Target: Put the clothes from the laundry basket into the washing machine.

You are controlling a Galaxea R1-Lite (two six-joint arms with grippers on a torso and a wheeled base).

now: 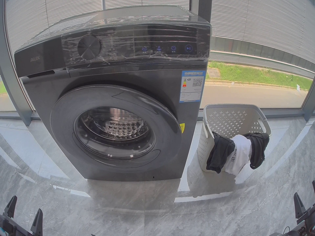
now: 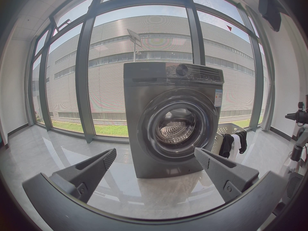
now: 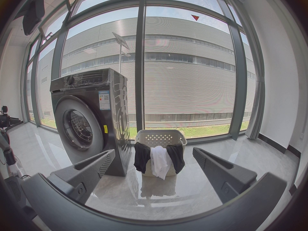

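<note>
The left gripper sits in the lower left corner of the head view, the right gripper in the lower right corner; both point forward, their dark fingers spread wide apart.

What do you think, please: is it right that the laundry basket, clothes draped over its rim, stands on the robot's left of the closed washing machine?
No: the laundry basket stands on the robot's right of the washing machine, as the head view shows.
</note>
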